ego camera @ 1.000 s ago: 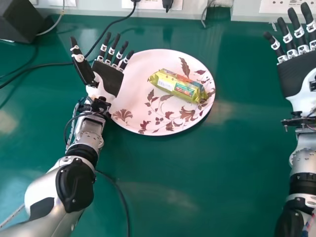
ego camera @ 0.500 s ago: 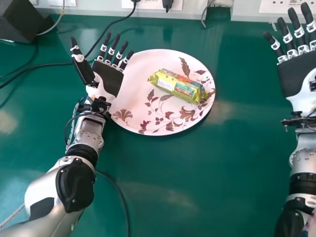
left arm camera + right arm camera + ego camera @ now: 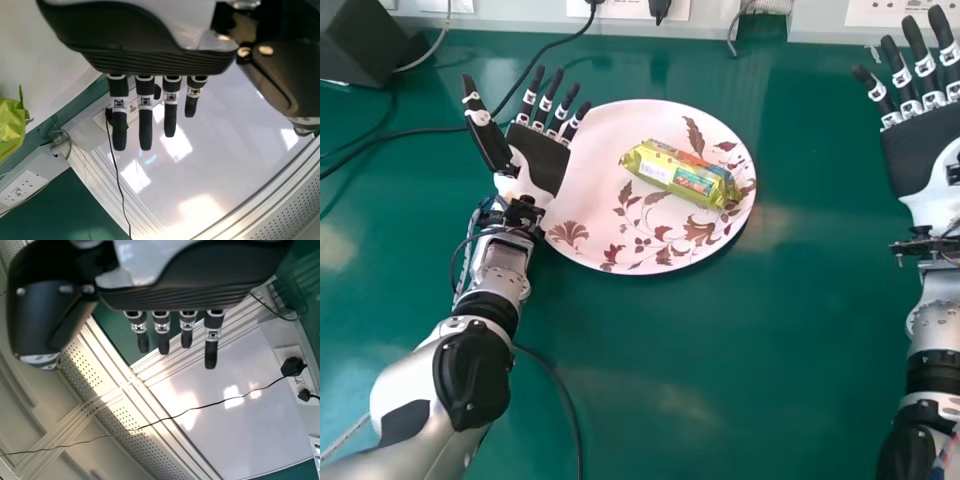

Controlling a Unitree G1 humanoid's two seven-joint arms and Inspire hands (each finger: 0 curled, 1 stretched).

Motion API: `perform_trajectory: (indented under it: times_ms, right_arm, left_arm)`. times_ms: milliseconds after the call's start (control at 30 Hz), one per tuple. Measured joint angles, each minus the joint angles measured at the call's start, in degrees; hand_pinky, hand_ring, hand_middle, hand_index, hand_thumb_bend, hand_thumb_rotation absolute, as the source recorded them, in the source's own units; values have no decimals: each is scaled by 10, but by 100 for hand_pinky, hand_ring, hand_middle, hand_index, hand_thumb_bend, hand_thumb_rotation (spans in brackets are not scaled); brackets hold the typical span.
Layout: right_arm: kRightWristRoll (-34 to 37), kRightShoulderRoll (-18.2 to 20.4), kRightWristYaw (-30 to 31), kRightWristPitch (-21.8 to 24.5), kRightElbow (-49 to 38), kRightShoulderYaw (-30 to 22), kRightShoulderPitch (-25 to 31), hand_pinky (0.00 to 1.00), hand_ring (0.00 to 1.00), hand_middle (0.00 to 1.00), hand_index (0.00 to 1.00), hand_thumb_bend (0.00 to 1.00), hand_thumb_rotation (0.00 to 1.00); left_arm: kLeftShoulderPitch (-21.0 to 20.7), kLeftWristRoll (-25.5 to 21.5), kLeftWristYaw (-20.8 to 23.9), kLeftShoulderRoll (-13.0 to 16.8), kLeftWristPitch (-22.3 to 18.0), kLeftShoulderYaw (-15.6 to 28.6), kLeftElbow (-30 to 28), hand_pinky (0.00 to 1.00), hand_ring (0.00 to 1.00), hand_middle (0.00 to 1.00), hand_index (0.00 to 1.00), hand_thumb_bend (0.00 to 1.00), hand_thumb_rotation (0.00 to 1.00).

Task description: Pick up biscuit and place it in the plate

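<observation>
The biscuit pack (image 3: 680, 174), in a yellow-green wrapper, lies on the right half of the white plate (image 3: 590, 215) with its brown leaf pattern. My left hand (image 3: 542, 160) is open at the plate's left edge, fingers straight, apart from the pack. Off to the right of the plate, my right hand (image 3: 923, 150) is also open and holds nothing. In the left wrist view my left hand (image 3: 145, 60) has its fingers extended, and part of the biscuit pack (image 3: 11, 125) is seen. The right wrist view has my right hand (image 3: 175, 297) with fingers straight.
A dark box (image 3: 365, 42) stands at the back left of the green table (image 3: 720, 380). Black cables (image 3: 395, 133) run across the left side. Power sockets (image 3: 628, 8) line the back edge.
</observation>
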Motion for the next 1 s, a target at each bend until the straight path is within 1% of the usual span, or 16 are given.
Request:
perform_trajectory:
  times_ms: [100, 200, 400, 567, 767, 933, 1000]
  right_arm:
    - [0, 0, 1, 1, 0, -1, 0, 78, 90, 99, 100, 81, 86]
    - [0, 0, 2, 2, 0, -1, 0, 77, 89, 97, 100, 82, 86]
    - [1, 0, 3, 3, -5, -3, 0, 78, 88, 96, 100, 82, 86]
    - [4, 0, 3, 7, -21, -5, 6, 72, 86, 95, 100, 81, 90]
    - [8, -1, 3, 13, -28, -7, 15, 67, 83, 93, 100, 81, 86]
    - [8, -1, 3, 13, -28, -12, 22, 63, 79, 90, 95, 80, 89]
    - [8, -1, 3, 13, -32, -13, 23, 62, 77, 89, 92, 84, 87]
  left_arm:
    - [0, 0, 0, 0, 0, 0, 0, 57, 70, 86, 98, 100, 88]
    - [0, 0, 0, 0, 0, 0, 0, 57, 70, 86, 98, 100, 88]
    - [0, 0, 5, -1, -1, 0, 0, 56, 70, 84, 98, 100, 88]
    - [0, 0, 4, -4, -6, -1, -1, 57, 70, 85, 99, 100, 89]
    - [0, 0, -2, -5, -6, 0, -1, 57, 70, 85, 98, 100, 89]
    - [0, -1, -6, -6, -4, 0, -1, 57, 70, 84, 98, 100, 90]
    - [0, -2, -6, -8, -2, 0, -1, 58, 70, 85, 98, 100, 90]
